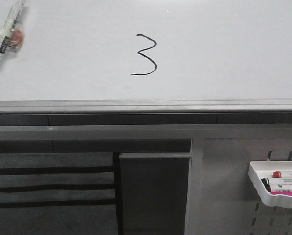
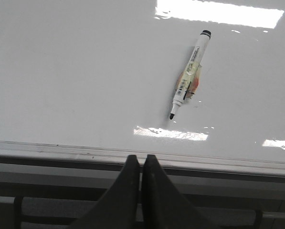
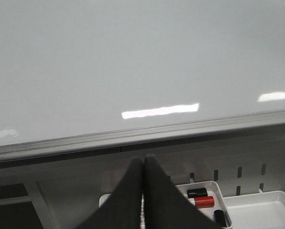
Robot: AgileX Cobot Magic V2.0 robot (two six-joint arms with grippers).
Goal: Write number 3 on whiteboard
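From your left, the marker (image 1: 7, 32) lies released on the whiteboard (image 1: 234, 49), the number 3 (image 1: 145, 55) sits finished mid-board above the grey rail (image 1: 146, 105), and both arms' fingers (image 2: 141, 191) (image 3: 143, 195) hang clenched on nothing below that glossy, light-streaked surface, the white tray (image 1: 275, 191) farthest right.

One whiteboard (image 1: 224, 44). One drawn number 3 (image 1: 145, 55) on it. One uncapped marker (image 1: 6, 34) stuck on whiteboard, left of the 3. One white tray (image 1: 257, 182) below whiteboard holding three markers (image 1: 282, 183). Two grippers: left (image 2: 141, 164), right (image 3: 143, 167).
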